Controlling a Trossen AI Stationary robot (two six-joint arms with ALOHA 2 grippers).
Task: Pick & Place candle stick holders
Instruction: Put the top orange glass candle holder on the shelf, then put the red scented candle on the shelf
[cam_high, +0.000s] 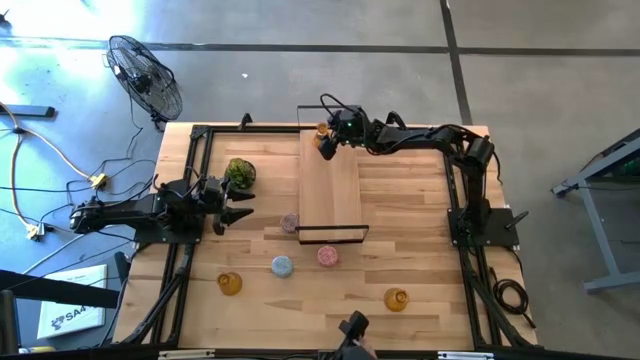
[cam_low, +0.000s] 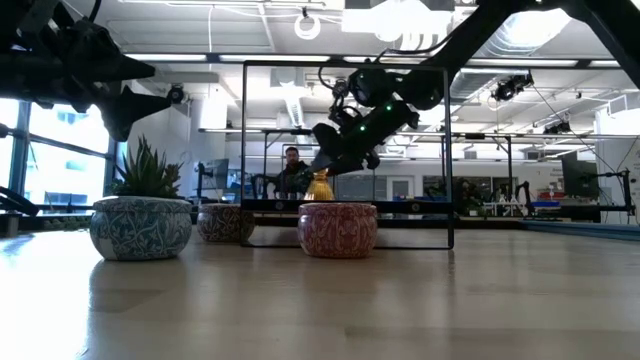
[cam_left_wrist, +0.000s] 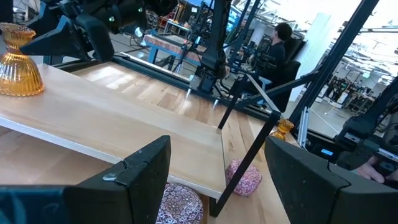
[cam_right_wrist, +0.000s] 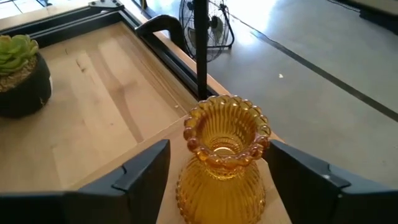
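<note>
One amber holder (cam_right_wrist: 225, 155) stands upright on the far left end of the raised wooden board (cam_high: 330, 190); it also shows in the high view (cam_high: 322, 130). My right gripper (cam_right_wrist: 219, 163) is open, one finger on each side of it. My left gripper (cam_left_wrist: 217, 180) is open and empty above the table's left part (cam_high: 238, 207), beside the potted plant (cam_high: 239, 174). Two pink holders (cam_high: 290, 223) (cam_high: 328, 256), a light-blue one (cam_high: 282, 266) and two more amber ones (cam_high: 230, 284) (cam_high: 396, 298) stand on the table. My right gripper's fingers stand on either side of the amber holder's body, coming slanting from above and from the table's right. A gap shows beside one finger (cam_right_wrist: 146, 168). Whether the other finger (cam_right_wrist: 298, 171) touches the beaded rim (cam_right_wrist: 264, 140), I cannot tell. The holder stands on the board.
The board has a thin black metal frame (cam_high: 332, 238) at its near end and another (cam_low: 350, 66) at its far end. A black rail frame (cam_high: 195, 180) runs round the table. A fan (cam_high: 145, 75) stands off the far left corner. A person (cam_left_wrist: 283, 37) sits beyond the table.
</note>
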